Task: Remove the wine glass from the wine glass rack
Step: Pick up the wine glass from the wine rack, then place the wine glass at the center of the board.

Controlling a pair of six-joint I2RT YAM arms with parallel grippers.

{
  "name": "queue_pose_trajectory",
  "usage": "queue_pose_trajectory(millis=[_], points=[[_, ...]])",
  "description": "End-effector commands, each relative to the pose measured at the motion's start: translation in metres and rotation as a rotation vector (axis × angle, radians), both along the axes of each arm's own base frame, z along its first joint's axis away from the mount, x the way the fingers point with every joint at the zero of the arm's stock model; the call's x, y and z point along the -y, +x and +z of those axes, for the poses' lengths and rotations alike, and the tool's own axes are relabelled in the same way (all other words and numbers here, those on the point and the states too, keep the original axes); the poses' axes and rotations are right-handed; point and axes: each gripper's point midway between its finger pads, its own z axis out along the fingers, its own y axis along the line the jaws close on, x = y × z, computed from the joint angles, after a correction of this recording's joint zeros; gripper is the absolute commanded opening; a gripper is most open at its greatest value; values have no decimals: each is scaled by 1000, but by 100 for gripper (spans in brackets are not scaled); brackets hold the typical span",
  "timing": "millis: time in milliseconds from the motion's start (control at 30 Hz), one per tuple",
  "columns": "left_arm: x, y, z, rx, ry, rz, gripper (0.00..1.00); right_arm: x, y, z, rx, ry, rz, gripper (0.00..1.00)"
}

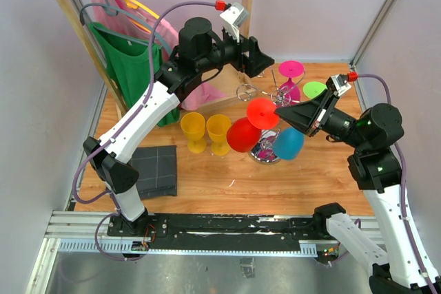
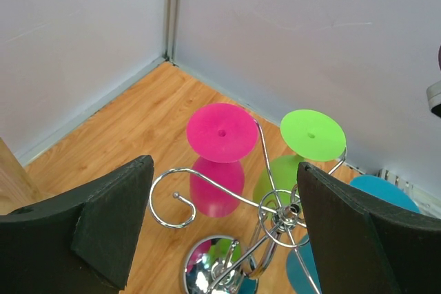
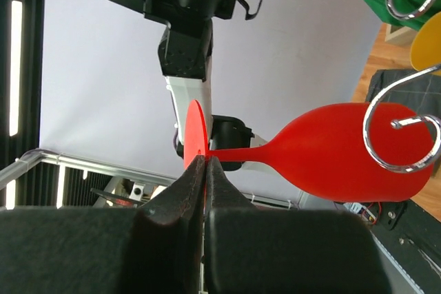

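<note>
right gripper (image 3: pixel 205 164): clamped tight on the foot of the red wine glass (image 3: pixel 344 160)
left gripper (image 2: pixel 222 222): wide open, nothing in it, right over the wine glass rack (image 2: pixel 212 275)

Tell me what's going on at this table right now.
The right gripper is shut on the foot of the red wine glass, holding it upside down beside the chrome wine glass rack. I can't tell whether the glass is fully clear of the hooks. The left gripper hovers open above the rack, holding nothing. A pink glass, a green glass and a blue glass hang upside down on it. Two yellow glasses stand on the table.
</note>
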Motion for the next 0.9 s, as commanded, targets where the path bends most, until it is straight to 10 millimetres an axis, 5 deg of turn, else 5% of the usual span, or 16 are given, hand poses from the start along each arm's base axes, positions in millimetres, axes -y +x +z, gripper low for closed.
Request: queue_pose_trajectory(millis=[0, 600, 867], points=[[2, 6, 12, 42, -20, 42, 90, 0, -22, 49, 192, 76, 43, 1], [-41, 53, 23, 21, -83, 356, 93, 21, -28, 103, 417, 148, -127, 1], [-73, 49, 46, 20, -145, 355, 93, 34, -9, 124, 482, 147, -270, 1]])
